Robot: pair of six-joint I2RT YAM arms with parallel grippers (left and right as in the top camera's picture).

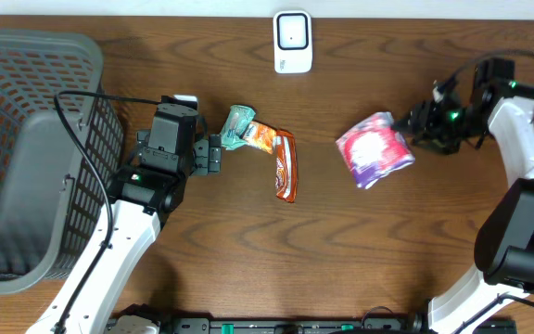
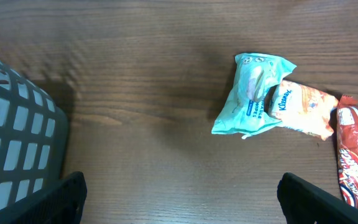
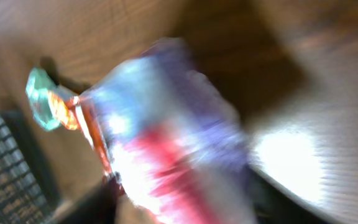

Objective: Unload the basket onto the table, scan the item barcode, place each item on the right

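Observation:
The item, a pink, white and purple packet [image 1: 375,148], lies right of the table's centre; in the right wrist view it is a blurred packet [image 3: 166,124] filling the frame. My right gripper [image 1: 417,124] is at the packet's right edge, and its dark fingers stand wide apart on either side of the packet, so the right gripper [image 3: 185,205] looks open. A white scanner [image 1: 293,42] stands at the far edge, in the middle. My left gripper [image 1: 219,154] is open and holds nothing, just left of a teal packet [image 1: 239,125].
A grey mesh basket [image 1: 26,148] fills the left side, its wall [image 2: 11,137] close to my left gripper [image 2: 181,202]. The teal packet [image 2: 252,96], an orange tissue pack [image 2: 303,109] and a red-brown bar [image 2: 356,155] lie together left of centre.

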